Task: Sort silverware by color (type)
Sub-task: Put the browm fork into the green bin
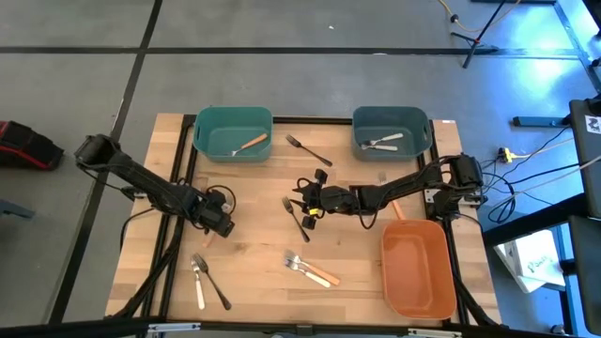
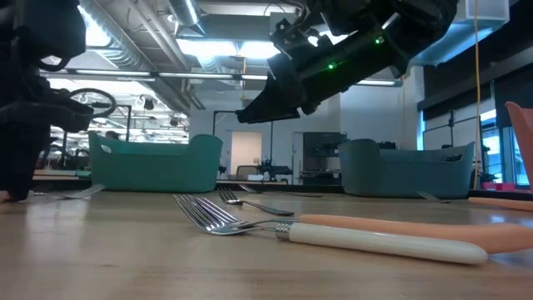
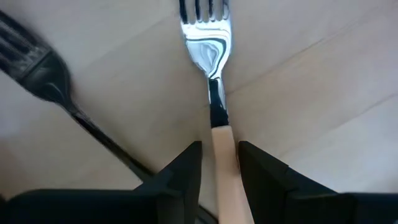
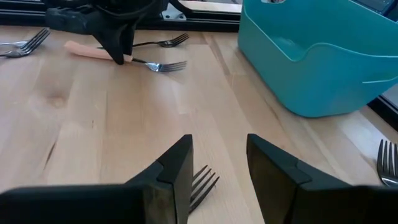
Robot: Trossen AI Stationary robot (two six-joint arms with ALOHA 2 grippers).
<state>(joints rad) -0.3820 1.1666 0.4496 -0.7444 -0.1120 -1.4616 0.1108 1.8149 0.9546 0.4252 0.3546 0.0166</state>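
Left gripper (image 3: 219,171) low over desk (image 1: 254,235), fingers (image 3: 186,168) partly open, straddling orange-handled fork (image 3: 214,81). Handle runs between fingers, long axis in line with them, tines pointing away; grip not clearly closed. Dark fork (image 3: 37,68) lies just beside, angled off to one side. Right gripper (image 4: 217,168) above desk, fingers parted, holding nothing; dark fork tines (image 4: 202,182) show just beneath gap. Teal bin (image 4: 317,50) stands beyond, off to one side. Open bare wood ahead of both.
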